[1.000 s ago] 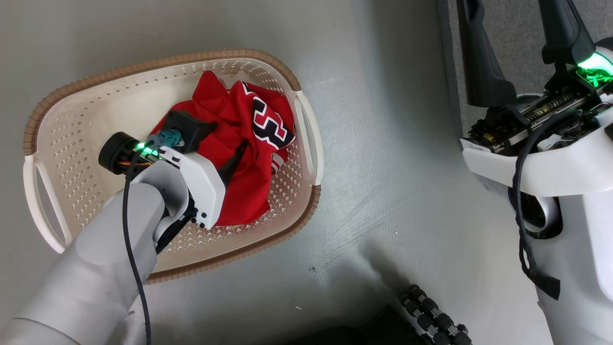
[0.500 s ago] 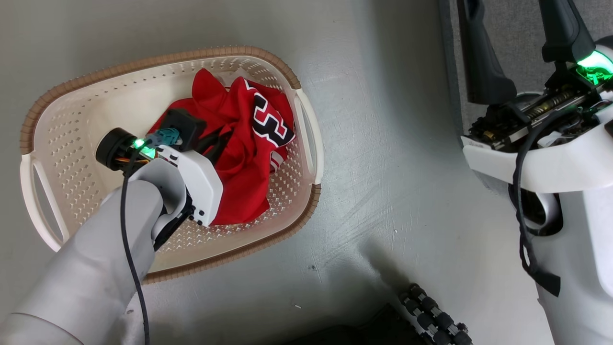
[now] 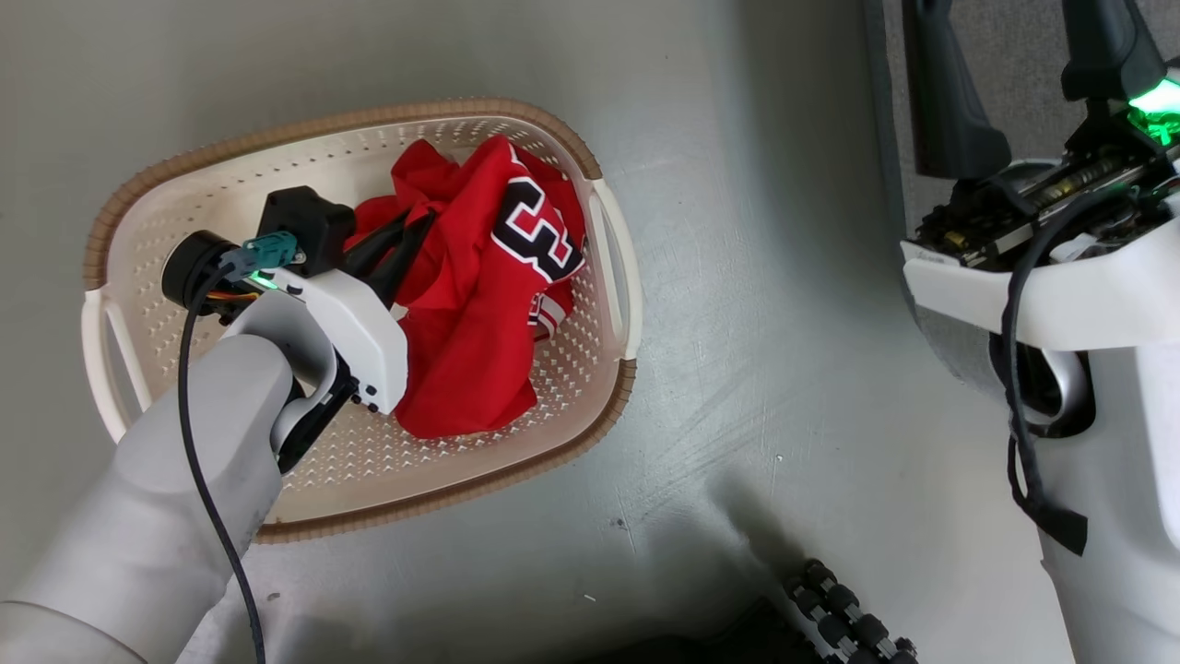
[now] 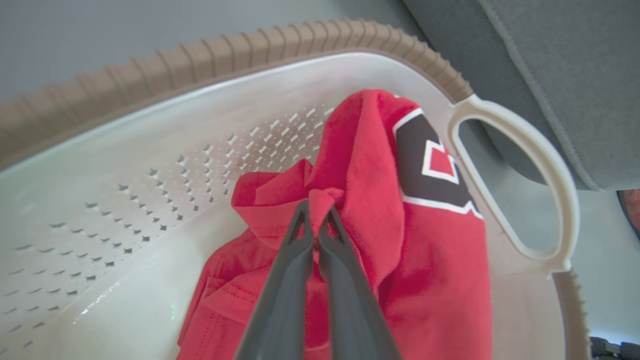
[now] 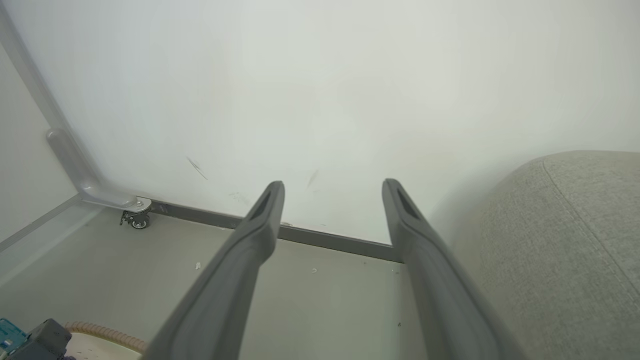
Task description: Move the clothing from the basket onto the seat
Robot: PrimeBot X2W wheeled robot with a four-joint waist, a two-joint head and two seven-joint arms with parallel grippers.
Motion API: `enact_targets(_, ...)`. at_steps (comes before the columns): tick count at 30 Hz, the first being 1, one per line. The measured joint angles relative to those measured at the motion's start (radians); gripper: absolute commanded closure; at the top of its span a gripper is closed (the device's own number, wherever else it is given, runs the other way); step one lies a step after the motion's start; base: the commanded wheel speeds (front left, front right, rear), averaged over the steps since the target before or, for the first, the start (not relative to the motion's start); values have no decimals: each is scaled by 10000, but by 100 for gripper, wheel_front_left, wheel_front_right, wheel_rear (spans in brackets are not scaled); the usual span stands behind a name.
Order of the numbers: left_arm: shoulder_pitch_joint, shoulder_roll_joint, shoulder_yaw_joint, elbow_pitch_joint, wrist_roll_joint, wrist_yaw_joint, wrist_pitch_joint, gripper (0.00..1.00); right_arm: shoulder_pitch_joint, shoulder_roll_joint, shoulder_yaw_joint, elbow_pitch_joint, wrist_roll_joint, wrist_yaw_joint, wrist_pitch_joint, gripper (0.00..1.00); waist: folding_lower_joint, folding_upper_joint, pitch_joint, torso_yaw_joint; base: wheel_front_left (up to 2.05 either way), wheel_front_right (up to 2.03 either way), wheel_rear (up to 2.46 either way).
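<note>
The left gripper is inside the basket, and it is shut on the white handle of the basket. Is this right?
Not quite. The left gripper is inside the basket and it is shut, but on a fold of the red clothing, not on the handle. The left wrist view shows the fabric pinched between its tips, with the handle apart from it.

Grey forearm (image 3: 147,516) bears black cable (image 3: 187,406), white wrist shell (image 3: 355,323) (screws (image 3: 371,402), perhaps).
</note>
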Motion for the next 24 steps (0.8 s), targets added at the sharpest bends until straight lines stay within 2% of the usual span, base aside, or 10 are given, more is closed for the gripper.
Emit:
enact_targets(13,501,270,330,-412,-301,0,-1024,100,-71,-2,-144,109,-107,0,0,0,0,0,-534,436,0,0,0)
enact_targets(24,1166,405,800,-980,-633,0,-1417,100,-58,-148,-336,265,-192,0,-2,0,0,0,-1262,912,0,0,0)
